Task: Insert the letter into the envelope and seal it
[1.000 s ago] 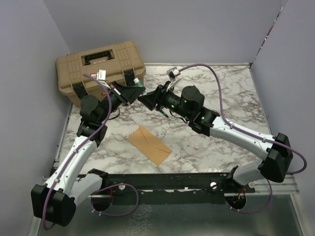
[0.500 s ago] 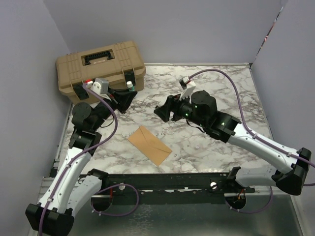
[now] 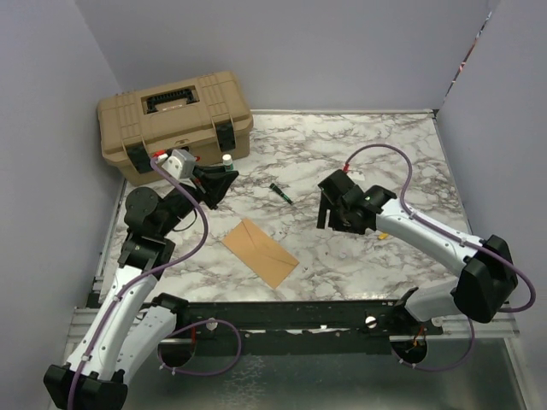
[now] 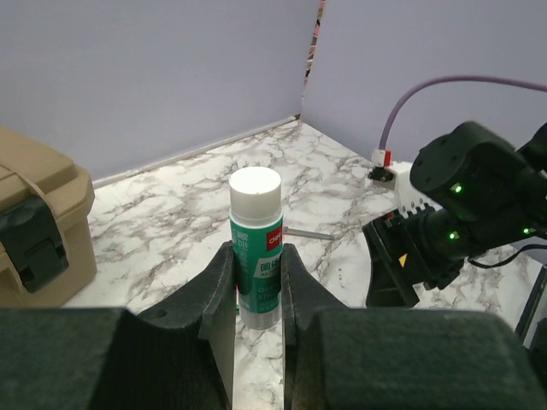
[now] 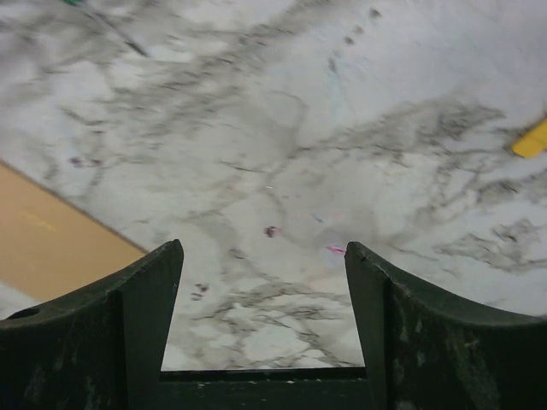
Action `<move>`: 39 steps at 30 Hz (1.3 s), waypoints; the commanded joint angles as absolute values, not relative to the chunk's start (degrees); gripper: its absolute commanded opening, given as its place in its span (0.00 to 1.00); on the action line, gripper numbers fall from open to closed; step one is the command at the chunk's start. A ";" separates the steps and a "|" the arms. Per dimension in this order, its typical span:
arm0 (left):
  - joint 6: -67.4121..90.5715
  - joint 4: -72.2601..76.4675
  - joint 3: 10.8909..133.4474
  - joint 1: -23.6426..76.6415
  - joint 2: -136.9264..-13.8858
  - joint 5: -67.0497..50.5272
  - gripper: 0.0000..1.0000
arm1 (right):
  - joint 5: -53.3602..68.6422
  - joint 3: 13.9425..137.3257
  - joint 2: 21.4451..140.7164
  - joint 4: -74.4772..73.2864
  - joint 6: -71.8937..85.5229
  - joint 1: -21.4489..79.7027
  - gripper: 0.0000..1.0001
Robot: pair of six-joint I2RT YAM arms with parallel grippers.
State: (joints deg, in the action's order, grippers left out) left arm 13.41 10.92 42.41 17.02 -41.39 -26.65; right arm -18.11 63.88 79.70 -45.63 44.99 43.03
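Note:
The brown envelope (image 3: 261, 252) lies flat on the marble table in front of both arms, its flap side up; its tan corner (image 5: 43, 248) shows in the right wrist view. The letter is not visible as a separate sheet. My left gripper (image 3: 220, 181) (image 4: 256, 256) is raised and shut on a green glue stick (image 4: 256, 248) whose white top (image 3: 226, 159) is bare. My right gripper (image 3: 325, 209) (image 5: 263, 252) hangs open and empty over bare marble, right of the envelope. A small dark green screwdriver (image 3: 280, 192) lies on the table between the two grippers.
A tan toolbox (image 3: 175, 115) (image 4: 34, 231) sits at the back left, close behind the left gripper. A small white scrap (image 3: 305, 271) lies near the envelope's right corner. A yellow bit (image 5: 532, 138) lies on the marble to the right. Walls enclose the table.
The right gripper pulled away from the left one, swung right and down toward the table, and opened. The dark green screwdriver still lies on the marble. The left gripper kept its glue stick.

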 commanded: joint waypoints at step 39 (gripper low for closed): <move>10.13 10.89 38.31 23.51 -44.96 -28.56 0.00 | -7.27 56.88 75.91 -44.01 42.90 39.11 0.00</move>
State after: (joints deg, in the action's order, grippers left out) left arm 14.63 10.55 39.40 22.35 -43.83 -27.59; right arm -11.81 49.65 80.88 -41.69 45.52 39.31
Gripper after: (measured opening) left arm 0.202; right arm 0.084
